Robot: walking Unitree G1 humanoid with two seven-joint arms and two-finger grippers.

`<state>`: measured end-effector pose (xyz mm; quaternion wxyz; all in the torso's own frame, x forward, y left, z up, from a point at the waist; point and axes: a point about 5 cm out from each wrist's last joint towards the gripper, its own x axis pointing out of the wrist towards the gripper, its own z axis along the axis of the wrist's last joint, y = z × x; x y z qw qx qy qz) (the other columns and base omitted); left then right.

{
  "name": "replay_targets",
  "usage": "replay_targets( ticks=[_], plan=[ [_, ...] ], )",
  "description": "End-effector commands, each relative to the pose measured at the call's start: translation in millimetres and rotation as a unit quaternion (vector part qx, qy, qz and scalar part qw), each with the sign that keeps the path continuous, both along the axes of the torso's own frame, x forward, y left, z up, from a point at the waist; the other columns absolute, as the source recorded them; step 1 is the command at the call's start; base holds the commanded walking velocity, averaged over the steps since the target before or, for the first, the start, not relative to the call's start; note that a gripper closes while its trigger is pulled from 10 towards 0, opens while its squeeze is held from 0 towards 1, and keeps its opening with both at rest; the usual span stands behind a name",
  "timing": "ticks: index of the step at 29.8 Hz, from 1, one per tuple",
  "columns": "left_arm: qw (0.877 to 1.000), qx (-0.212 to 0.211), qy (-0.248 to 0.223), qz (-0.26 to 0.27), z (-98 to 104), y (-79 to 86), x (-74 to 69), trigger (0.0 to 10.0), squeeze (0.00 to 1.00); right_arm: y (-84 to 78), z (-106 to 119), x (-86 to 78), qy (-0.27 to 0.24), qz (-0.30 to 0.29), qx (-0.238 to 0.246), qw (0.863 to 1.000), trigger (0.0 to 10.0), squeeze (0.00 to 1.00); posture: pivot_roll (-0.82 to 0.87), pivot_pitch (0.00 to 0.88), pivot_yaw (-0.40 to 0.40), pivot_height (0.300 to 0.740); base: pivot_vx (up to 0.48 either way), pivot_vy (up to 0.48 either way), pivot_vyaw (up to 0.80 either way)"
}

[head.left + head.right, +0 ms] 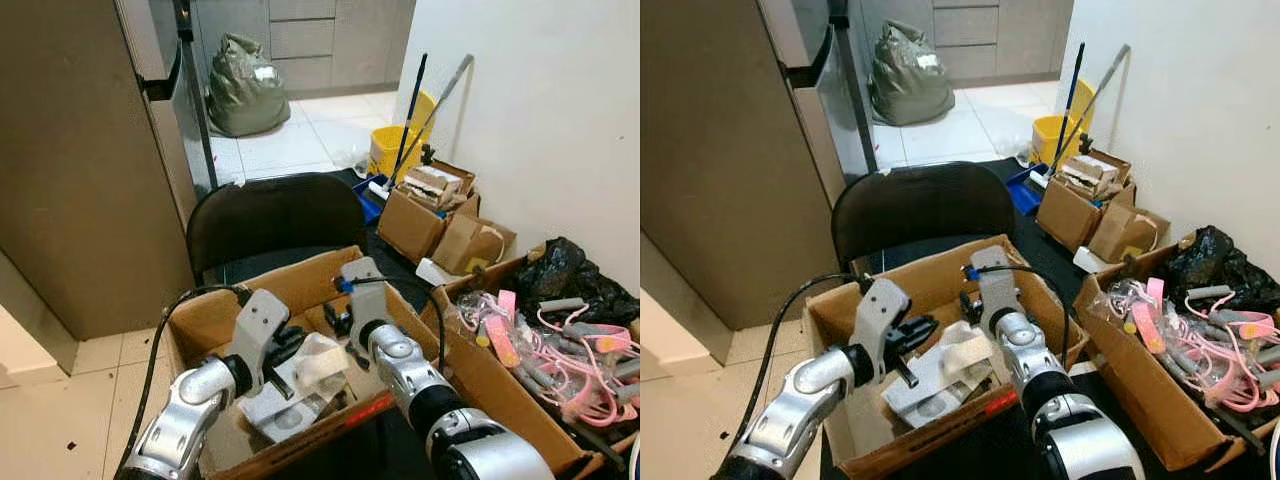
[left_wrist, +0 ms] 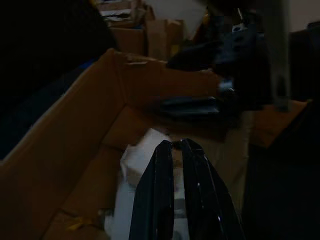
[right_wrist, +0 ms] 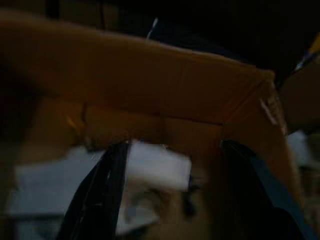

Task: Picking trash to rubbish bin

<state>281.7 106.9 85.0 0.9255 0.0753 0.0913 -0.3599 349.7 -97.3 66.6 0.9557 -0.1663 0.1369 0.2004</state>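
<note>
White packaging lies inside open cardboard box (image 1: 200,322) on black chair (image 1: 275,215). Left gripper (image 2: 177,146) fingers pressed together, empty, above it. Right gripper (image 3: 170,187) spread wide, empty, inside box.

No text, label, brand, number or sign is legible anywhere here; any markings on the cardboard boxes (image 1: 441,225) are too blurred to read.
</note>
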Motion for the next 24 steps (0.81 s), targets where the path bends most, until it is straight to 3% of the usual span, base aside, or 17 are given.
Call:
replay_targets(
  ticks=[1, 4, 6, 9, 16, 19, 24],
  plan=[
    [1.000, 0.014, 0.005, 0.006, -4, 5.5, -0.1, 10.0, 0.00, 0.8, -3, -3.5, -0.009, 0.020, -0.026, 0.999, 10.0, 0.00, -0.01, 0.074, 0.011, 0.740, 0.000, 0.000, 0.00],
    [0.999, 0.013, -0.008, 0.036, -1, 9.1, 4.6, 10.0, 0.00, -10.5, 8, 1.8, -0.040, -0.051, 0.061, 0.996, 10.0, 0.00, -0.01, 0.073, 0.008, 0.740, 0.000, 0.000, 0.00],
    [0.999, 0.010, -0.010, 0.051, 0, 11.1, 6.6, 10.0, 0.00, -15.1, 10, 2.6, -0.046, -0.073, 0.086, 0.993, 10.0, 0.00, -0.01, 0.073, 0.008, 0.740, 0.000, 0.000, 0.00],
    [0.988, -0.007, -0.031, 0.148, 5, 26.6, 17.7, 10.0, 0.00, -38.4, 14, -0.2, -0.070, -0.134, 0.153, 0.977, 10.0, 0.00, -0.01, 0.073, 0.008, 0.740, 0.000, 0.000, 0.00],
    [0.971, -0.014, -0.053, 0.233, 7, 39.8, 21.1, 10.0, 0.00, -68.6, 11, -15.5, -0.115, -0.188, 0.166, 0.961, 10.0, 0.00, -0.02, 0.068, 0.015, 0.740, 0.000, 0.000, 0.00],
    [0.971, -0.014, -0.042, 0.235, 3, 33.8, 19.0, 10.0, 0.00, -78.4, 1, -26.4, -0.110, -0.212, 0.169, 0.956, 10.0, 0.00, -0.02, 0.064, 0.021, 0.740, 0.000, 0.000, 0.00],
    [0.970, -0.023, -0.042, 0.237, 3, 30.4, 19.2, 10.0, 0.00, -79.7, -2, -29.9, -0.106, -0.218, 0.176, 0.954, 10.0, 0.00, -0.02, 0.063, 0.024, 0.740, 0.000, 0.000, 0.00]
  ],
)
